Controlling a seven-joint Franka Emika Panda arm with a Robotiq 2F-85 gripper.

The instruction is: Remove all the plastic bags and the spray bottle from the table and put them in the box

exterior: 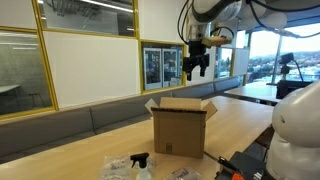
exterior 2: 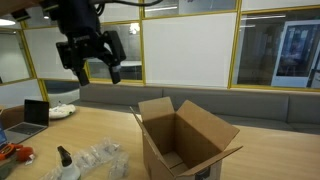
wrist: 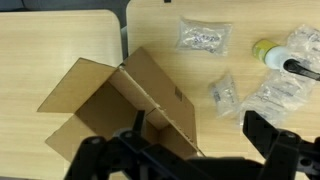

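An open cardboard box (exterior: pixel 182 128) stands on the wooden table; it also shows in an exterior view (exterior 2: pixel 185 145) and in the wrist view (wrist: pixel 105 100). A spray bottle with a black head (exterior: pixel 141 165) (exterior 2: pixel 66 160) (wrist: pixel 292 63) stands among clear plastic bags (exterior: pixel 118 168) (exterior 2: pixel 100 160). In the wrist view, bags lie beside the box (wrist: pixel 224 92), farther off (wrist: pixel 203 38) and by the bottle (wrist: pixel 275 97). My gripper (exterior: pixel 197 68) (exterior 2: pixel 100 70) (wrist: pixel 199 122) hangs high above the box, open and empty.
A laptop (exterior 2: pixel 35 115) and a white object (exterior 2: pixel 62 111) sit at the table's far side. A red and black object (exterior: pixel 235 165) (exterior 2: pixel 12 153) lies near the table edge. A grey bench (exterior: pixel 100 118) runs along the glass wall. A second table (wrist: pixel 50 25) adjoins.
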